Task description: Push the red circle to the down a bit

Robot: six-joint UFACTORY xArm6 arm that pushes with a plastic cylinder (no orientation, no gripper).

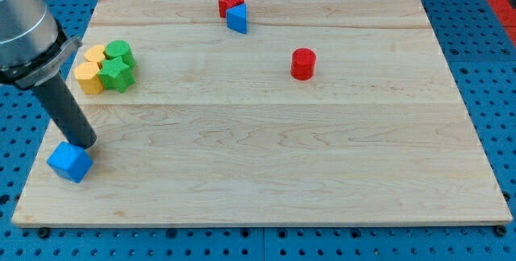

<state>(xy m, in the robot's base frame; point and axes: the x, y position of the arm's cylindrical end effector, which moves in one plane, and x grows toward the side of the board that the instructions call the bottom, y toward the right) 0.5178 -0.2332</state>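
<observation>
red circle (302,64): short upright cylinder, flat top, standing alone on the desk (266,164), upper right of centre.

Two red blocks (302,64) (230,3), two blue (69,162) (237,19), two green (115,74) (119,51), two yellow (88,78) (96,53)

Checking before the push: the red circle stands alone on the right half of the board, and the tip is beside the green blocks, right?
Not quite. The camera view shows my tip beside the blue cube, not the green blocks. The red circle does stand alone on the right half.
</observation>
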